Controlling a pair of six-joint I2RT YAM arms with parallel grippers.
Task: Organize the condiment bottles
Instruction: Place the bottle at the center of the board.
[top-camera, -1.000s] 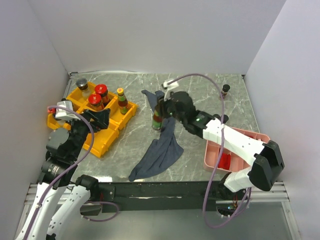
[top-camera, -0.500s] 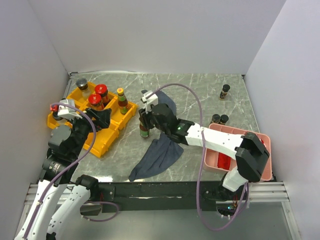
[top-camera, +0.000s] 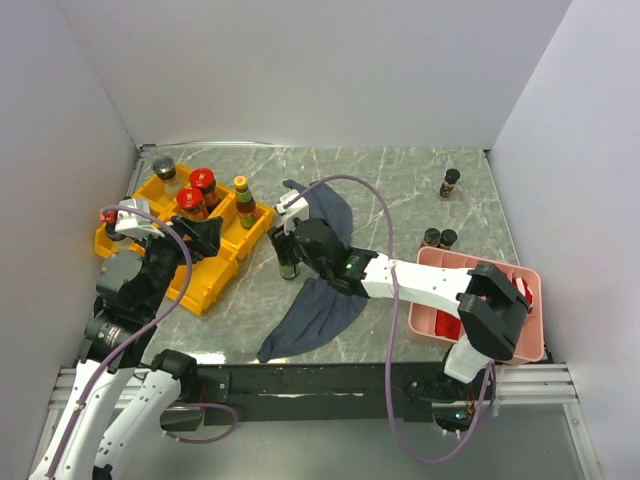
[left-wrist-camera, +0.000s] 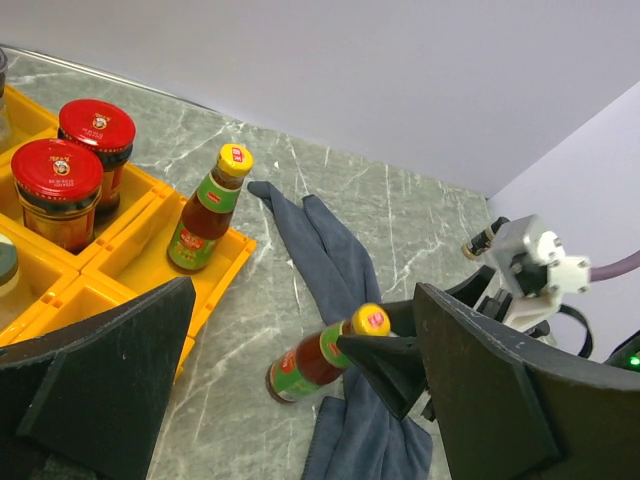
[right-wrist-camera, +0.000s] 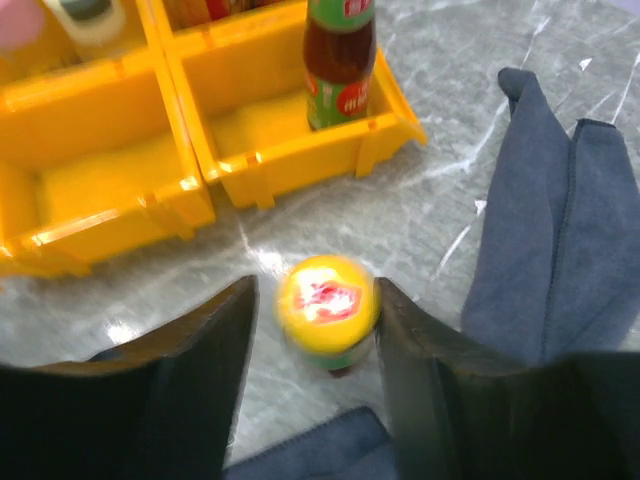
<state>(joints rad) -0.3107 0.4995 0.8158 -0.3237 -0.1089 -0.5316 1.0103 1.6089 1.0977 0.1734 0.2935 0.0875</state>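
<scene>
Right gripper straddles the yellow-capped sauce bottle, upright on the table just beside the yellow bins. The wrist view's blurred, so gripping or free, I can't tell. Grey-blue cloth lies alongside. Only overhead shows black-capped bottles by the pink tray. Left gripper gapes wide above the bins.

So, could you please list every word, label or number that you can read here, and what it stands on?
Nothing is legible.
Red jar lids: small emblem, too small to read.
Sauce bottle's yellow cap: red print, blurred.
Green bottle labels: too small to read.
</scene>
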